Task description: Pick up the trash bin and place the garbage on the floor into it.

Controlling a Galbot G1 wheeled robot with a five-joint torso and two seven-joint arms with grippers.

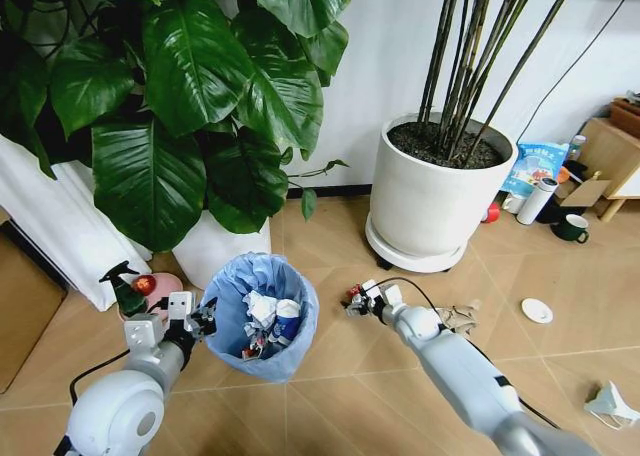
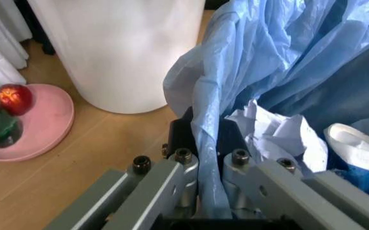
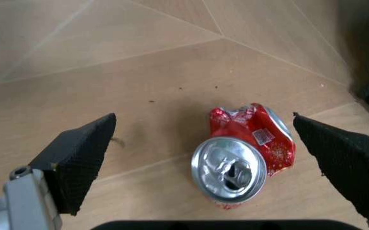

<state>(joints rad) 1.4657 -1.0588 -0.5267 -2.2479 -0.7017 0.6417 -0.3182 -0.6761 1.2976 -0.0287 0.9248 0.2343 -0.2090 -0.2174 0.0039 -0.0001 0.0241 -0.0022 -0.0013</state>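
Note:
The trash bin point(image 1: 262, 321), lined with a crinkly light-blue bag, is in front of the left white planter and holds crumpled paper and a blue-and-white paper cup. My left gripper point(image 1: 203, 321) is shut on its rim; the bag edge point(image 2: 208, 158) is pinched between the fingers point(image 2: 183, 178). My right gripper point(image 1: 362, 299) hangs open just above a crushed red can point(image 3: 245, 158) on the floor point(image 3: 139, 72), one pad point(image 3: 82, 160) on each side of it. More garbage lies to the right: a flattened wrapper point(image 1: 460, 319), a small white lid point(image 1: 537, 310) and a white face mask.
Two white planters stand close by: one point(image 1: 215, 246) behind the bin, one point(image 1: 432, 201) on a wheeled base behind the right arm. A pink plate point(image 2: 40, 124) with a red fruit and a green spray bottle point(image 1: 124, 288) sits left of the bin. A dark mug point(image 1: 573, 228) stands far right.

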